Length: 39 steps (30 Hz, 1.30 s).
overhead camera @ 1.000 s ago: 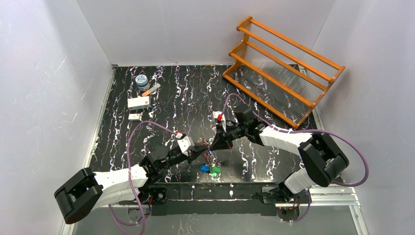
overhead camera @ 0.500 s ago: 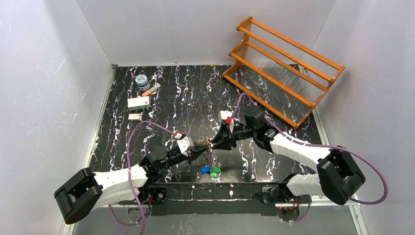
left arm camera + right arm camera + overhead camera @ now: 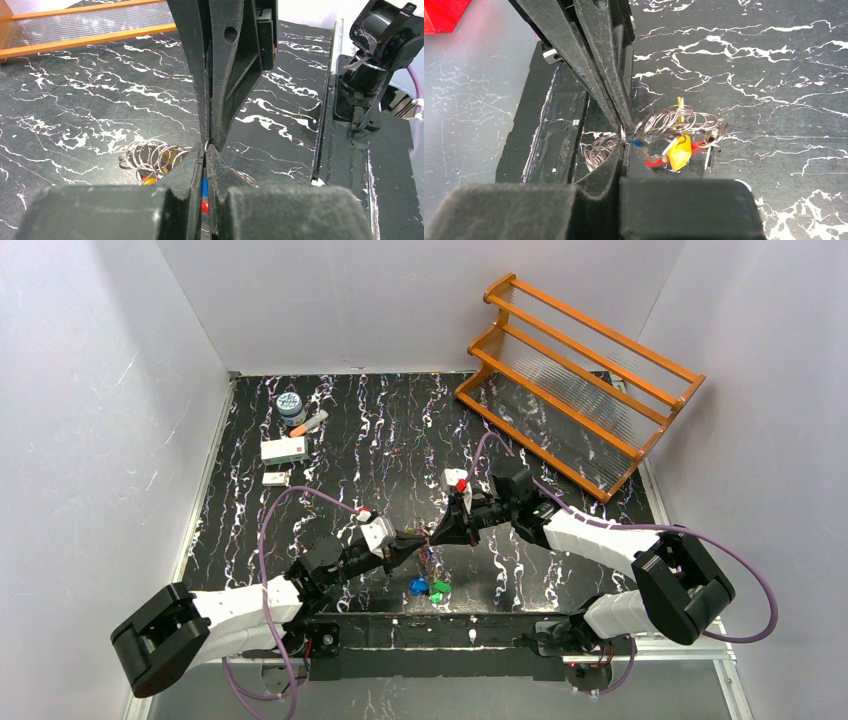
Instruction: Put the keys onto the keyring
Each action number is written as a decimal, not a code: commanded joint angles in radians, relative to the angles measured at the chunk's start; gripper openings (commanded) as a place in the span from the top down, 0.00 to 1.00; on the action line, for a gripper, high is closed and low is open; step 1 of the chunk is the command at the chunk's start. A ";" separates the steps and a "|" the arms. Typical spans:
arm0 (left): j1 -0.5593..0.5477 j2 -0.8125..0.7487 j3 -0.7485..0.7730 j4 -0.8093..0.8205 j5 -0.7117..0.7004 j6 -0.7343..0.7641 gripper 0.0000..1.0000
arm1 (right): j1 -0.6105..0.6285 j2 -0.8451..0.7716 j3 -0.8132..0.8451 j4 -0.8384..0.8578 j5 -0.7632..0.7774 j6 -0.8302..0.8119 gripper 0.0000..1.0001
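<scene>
Left tool (image 3: 205, 152) pinches the keyring (image 3: 666, 121) at mid-frame, right tool (image 3: 624, 150) pressed together tip-to-tip against it; threading looks under way, and next you must prise its wire apart.

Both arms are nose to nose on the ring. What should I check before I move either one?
1. Left gripper shut on the keyring wire: ok.
2. Right gripper shut, tip to tip with the left: ok.
3. Right gripper really pinching the wire: cannot tell; the tips hide it.
4. A key held ready to thread: not ok; neither gripper shows one.
5. Yellow tag clear of the tips: ok, it hangs off to the side.
6. Orange rack clear of both arms: ok, it stands apart at the far right.
</scene>
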 commanded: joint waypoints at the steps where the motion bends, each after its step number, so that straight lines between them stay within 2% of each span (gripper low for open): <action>1: -0.006 0.000 0.021 0.064 0.026 -0.008 1.00 | 0.007 0.003 0.026 0.025 -0.014 -0.009 0.99; 18: -0.006 0.012 0.027 0.065 0.064 0.016 1.00 | 0.006 -0.042 0.044 -0.104 0.033 -0.093 0.99; 20: -0.005 0.016 0.027 0.065 0.071 0.017 0.92 | 0.007 -0.047 0.055 -0.134 0.045 -0.112 0.99; 23: -0.005 0.021 0.027 0.054 0.077 0.057 0.68 | 0.007 -0.046 0.075 -0.174 0.067 -0.131 0.99; 26: -0.005 0.006 0.045 -0.028 0.050 0.096 0.53 | 0.007 -0.040 0.122 -0.244 0.082 -0.152 0.99; 30: -0.006 -0.037 0.104 -0.222 0.016 0.194 0.47 | 0.009 -0.032 0.186 -0.366 0.125 -0.201 0.99; 35: -0.005 -0.075 0.206 -0.493 -0.009 0.327 0.48 | 0.030 -0.001 0.289 -0.563 0.210 -0.303 0.99; 39: -0.006 -0.084 0.249 -0.582 -0.021 0.376 0.59 | 0.076 0.034 0.361 -0.689 0.287 -0.380 0.99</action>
